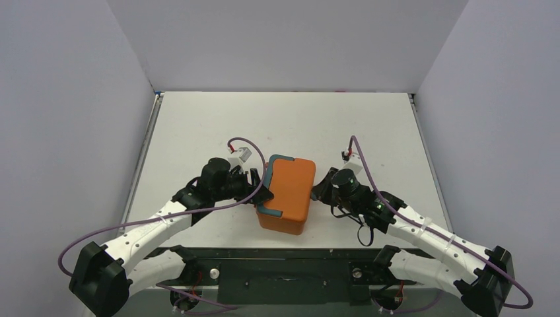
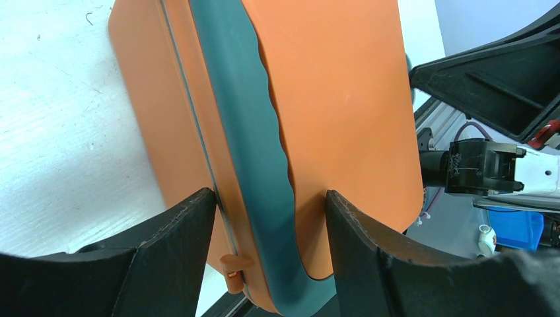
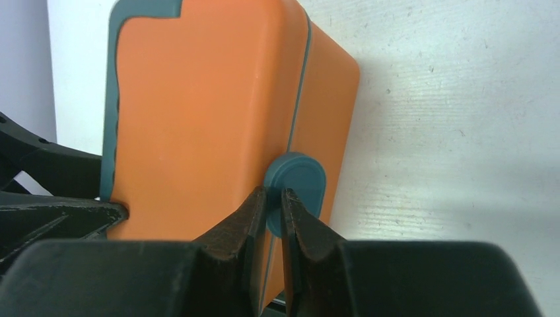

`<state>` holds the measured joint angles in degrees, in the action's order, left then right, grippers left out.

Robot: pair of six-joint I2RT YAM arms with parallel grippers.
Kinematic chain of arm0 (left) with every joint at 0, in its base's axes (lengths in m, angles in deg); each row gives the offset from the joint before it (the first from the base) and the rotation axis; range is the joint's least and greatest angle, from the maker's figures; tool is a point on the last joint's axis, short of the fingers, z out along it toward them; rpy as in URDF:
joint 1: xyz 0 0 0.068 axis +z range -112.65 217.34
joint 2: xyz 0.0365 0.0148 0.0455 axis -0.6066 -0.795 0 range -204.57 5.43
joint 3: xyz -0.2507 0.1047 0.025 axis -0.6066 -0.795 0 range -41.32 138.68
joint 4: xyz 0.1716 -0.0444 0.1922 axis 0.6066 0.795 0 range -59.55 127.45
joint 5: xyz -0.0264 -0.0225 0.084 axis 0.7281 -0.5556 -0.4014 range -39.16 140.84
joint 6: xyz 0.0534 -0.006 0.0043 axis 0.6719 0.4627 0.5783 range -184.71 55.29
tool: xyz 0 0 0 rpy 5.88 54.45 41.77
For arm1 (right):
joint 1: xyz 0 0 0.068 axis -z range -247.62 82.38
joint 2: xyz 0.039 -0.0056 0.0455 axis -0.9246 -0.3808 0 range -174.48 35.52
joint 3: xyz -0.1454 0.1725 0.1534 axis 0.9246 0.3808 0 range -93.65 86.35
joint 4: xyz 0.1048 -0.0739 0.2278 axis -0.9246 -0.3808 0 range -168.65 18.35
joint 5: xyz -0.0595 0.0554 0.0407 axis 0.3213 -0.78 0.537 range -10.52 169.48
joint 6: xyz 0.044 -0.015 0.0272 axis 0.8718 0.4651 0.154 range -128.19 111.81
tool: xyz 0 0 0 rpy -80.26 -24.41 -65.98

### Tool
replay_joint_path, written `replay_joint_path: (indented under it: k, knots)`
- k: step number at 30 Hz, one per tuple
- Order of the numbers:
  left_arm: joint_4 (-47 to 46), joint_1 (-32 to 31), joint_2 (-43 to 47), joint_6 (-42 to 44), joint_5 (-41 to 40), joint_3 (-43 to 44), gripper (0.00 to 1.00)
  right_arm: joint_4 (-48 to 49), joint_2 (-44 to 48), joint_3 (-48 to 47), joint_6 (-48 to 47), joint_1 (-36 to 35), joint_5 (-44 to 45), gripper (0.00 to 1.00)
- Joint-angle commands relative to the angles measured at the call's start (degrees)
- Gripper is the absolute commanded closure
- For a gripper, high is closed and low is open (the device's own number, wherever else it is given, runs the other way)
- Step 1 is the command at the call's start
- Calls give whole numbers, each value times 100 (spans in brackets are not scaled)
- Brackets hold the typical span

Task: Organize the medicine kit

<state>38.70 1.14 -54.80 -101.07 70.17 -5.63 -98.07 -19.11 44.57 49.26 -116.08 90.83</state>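
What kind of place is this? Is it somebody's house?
Probably a robot test booth, not a house. Plain white walls close in one table, and the left arm and right arm, bolted at its near edge, reach a medicine kit.

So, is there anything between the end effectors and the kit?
Nothing visible. The left end effector grips the teal-handled edge of the kit. The right end effector, fingers nearly closed, is right at the teal latch on the opposite side.
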Motion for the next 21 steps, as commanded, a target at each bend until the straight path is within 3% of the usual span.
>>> replay_joint_path:
  k: [1,13,21]
  knots:
    - [553,-233,-367,304,16,-177,44,-98,-143,139,62,-163,-470,89]
    - [548,-249,-398,311,31,-174,44,503,-138,501,424,-159,-602,89]
    - [505,-278,-374,268,82,-212,44,1438,-15,1066,913,-162,-783,89]
